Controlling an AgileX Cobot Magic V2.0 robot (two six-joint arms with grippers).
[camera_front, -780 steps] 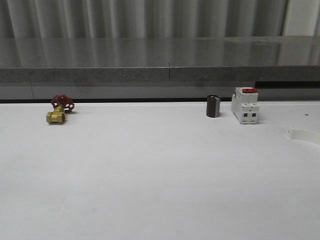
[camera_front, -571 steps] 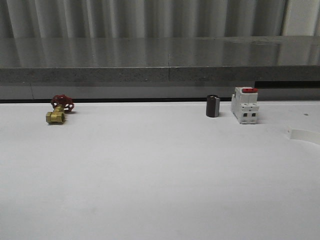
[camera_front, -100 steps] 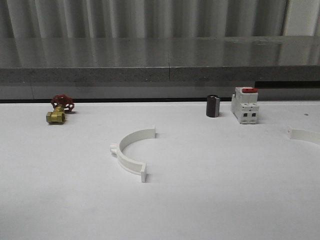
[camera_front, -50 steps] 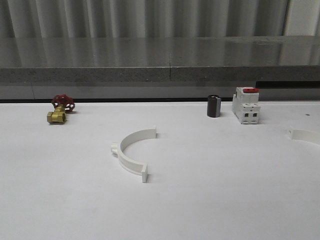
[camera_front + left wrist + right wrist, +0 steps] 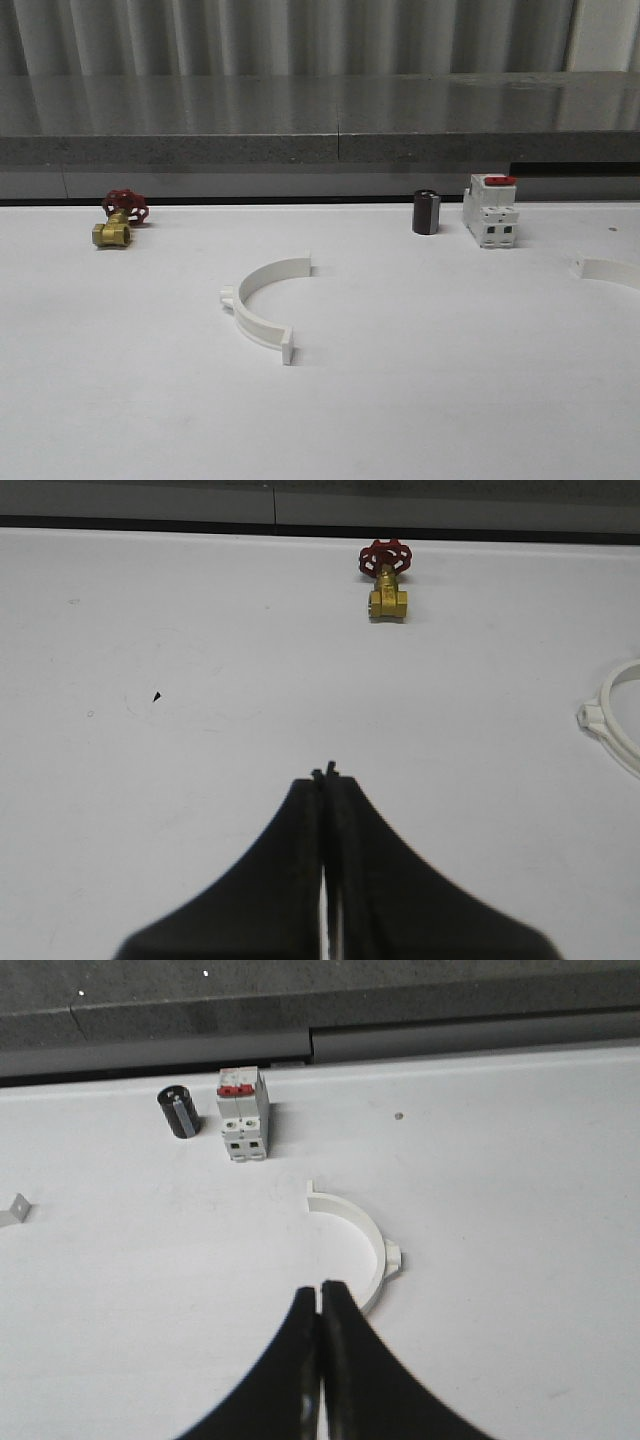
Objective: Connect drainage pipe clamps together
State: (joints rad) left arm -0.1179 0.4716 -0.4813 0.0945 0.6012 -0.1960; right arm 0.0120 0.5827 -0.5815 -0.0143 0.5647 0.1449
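The left gripper (image 5: pixel 325 776) had its black fingers pressed together on nothing, hanging over bare white table (image 5: pixel 420 400); past it, toward the table's far edge, stood a small brass valve with a red handwheel (image 5: pixel 386 575), and off to one side lay part of a white plastic half-ring clamp (image 5: pixel 617 718) with an outer lug. The right gripper (image 5: pixel 320 1290) was likewise closed and empty, its tips just beside the second white plastic half-ring clamp (image 5: pixel 362 1243), which lay flat near the table's right edge with its lug on the outer curve. Beyond it, by the far edge, stood a white block-shaped breaker with a red top (image 5: pixel 243 1112) and, just beside that, a short dark cylinder (image 5: pixel 180 1110). In the front view the first half-ring lay flat near the table's middle (image 5: pixel 262 304), well apart from the second at the right edge (image 5: pixel 608 271).
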